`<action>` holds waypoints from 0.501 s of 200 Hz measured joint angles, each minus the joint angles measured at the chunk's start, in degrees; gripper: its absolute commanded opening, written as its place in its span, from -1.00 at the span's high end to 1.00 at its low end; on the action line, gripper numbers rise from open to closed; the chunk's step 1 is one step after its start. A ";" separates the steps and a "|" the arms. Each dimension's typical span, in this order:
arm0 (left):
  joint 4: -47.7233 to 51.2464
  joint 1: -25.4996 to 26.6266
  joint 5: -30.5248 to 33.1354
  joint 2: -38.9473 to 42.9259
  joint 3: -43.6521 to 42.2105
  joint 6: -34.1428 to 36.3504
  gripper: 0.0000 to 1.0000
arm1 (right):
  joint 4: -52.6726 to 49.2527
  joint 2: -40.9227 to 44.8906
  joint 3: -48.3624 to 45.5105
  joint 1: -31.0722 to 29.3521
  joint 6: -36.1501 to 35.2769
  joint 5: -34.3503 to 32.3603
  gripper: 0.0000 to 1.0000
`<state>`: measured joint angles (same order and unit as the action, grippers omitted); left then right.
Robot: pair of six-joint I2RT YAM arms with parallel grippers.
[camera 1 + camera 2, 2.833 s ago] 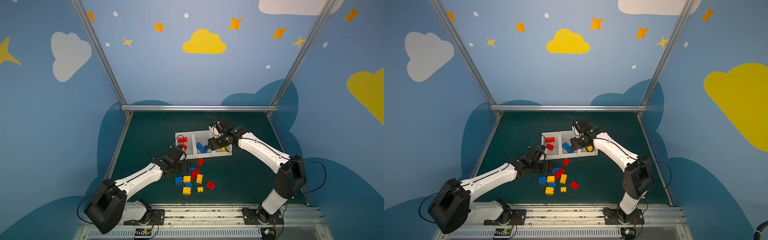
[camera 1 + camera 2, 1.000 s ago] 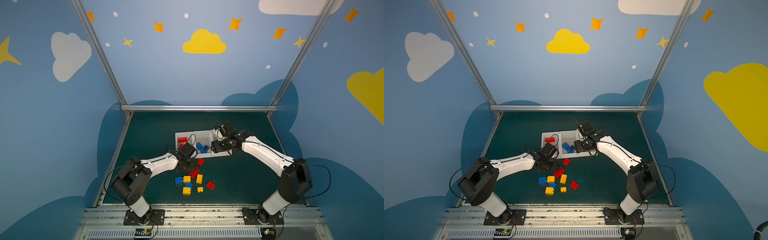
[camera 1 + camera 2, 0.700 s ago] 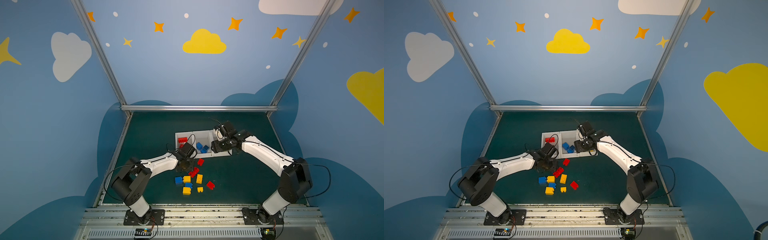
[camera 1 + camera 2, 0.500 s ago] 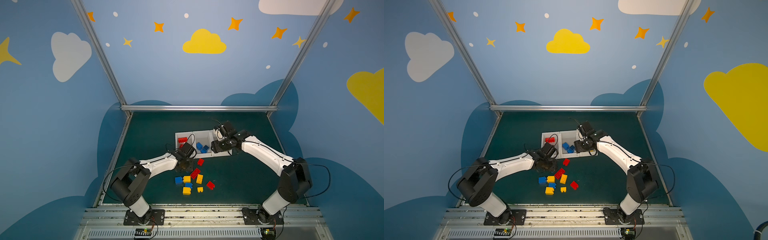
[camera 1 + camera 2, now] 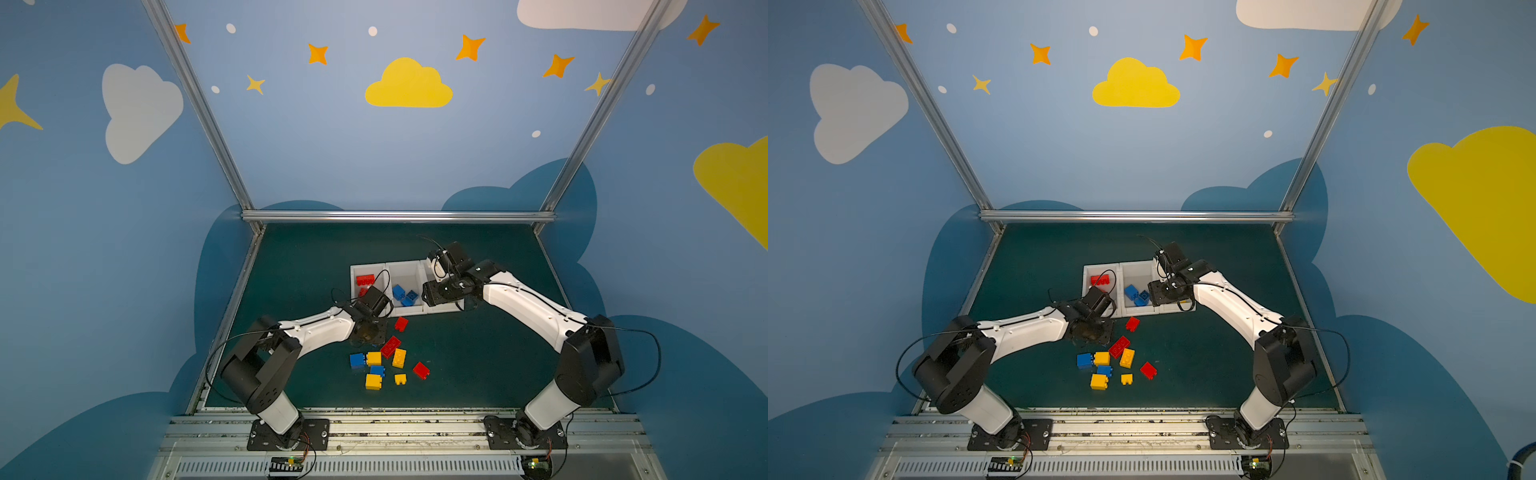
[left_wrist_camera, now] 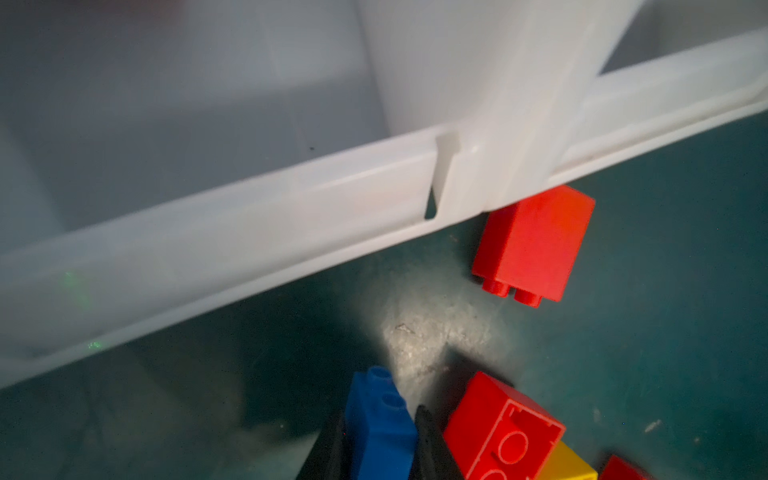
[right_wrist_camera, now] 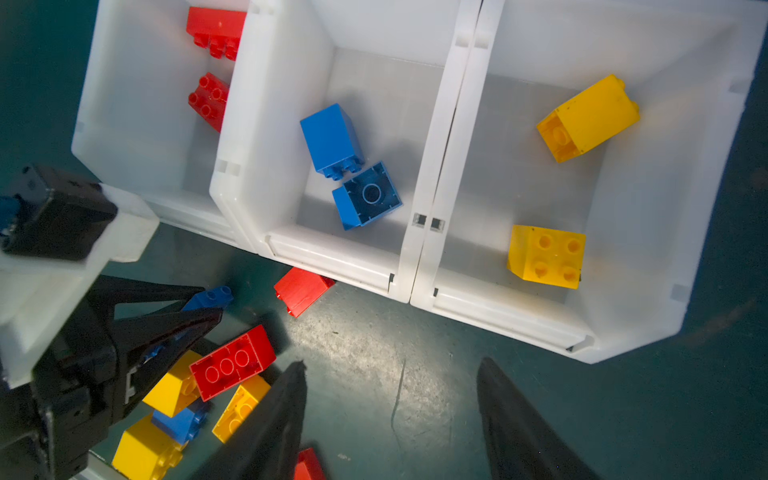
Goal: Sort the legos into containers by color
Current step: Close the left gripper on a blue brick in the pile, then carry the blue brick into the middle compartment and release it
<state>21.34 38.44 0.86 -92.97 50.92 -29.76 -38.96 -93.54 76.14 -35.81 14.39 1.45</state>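
Note:
My left gripper (image 6: 382, 412) is shut on a small blue lego (image 6: 376, 432) at the mat, at the far edge of the loose pile (image 5: 384, 365). In the right wrist view the blue lego (image 7: 212, 296) pokes out past the left fingers (image 7: 183, 324). Three white containers stand in a row: red legos in the left one (image 7: 137, 124), blue in the middle one (image 7: 374, 75), yellow in the right one (image 7: 519, 137). My right gripper (image 7: 390, 365) hangs open and empty above the mat in front of the containers.
A small red lego (image 6: 534, 245) lies against the containers' front wall. A long red lego (image 7: 232, 361) sits right beside the left fingers. Yellow (image 5: 373, 381), blue (image 5: 356, 360) and red (image 5: 420, 370) legos lie scattered nearer the front edge.
My left jaws have closed on the blue lego at the edge of the pile. The right arm has shifted a little to the right and toward the front, and stayed open.

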 measured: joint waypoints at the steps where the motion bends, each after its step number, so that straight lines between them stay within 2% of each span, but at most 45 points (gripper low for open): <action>1: 0.00 0.00 0.00 0.00 0.00 0.00 0.48 | 0.00 0.00 0.00 0.00 0.00 0.00 -0.30; 44: 0.04 0.24 -0.04 0.00 0.00 0.68 0.62 | 0.00 0.00 0.00 0.00 0.02 -0.02 -0.29; 100: 0.57 0.37 -0.26 -0.02 0.22 1.44 0.69 | 0.09 0.02 -0.42 0.00 0.02 -0.13 -0.28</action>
<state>21.91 38.81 0.60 -92.99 51.13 -28.32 -38.87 -93.51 75.72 -35.81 14.41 1.32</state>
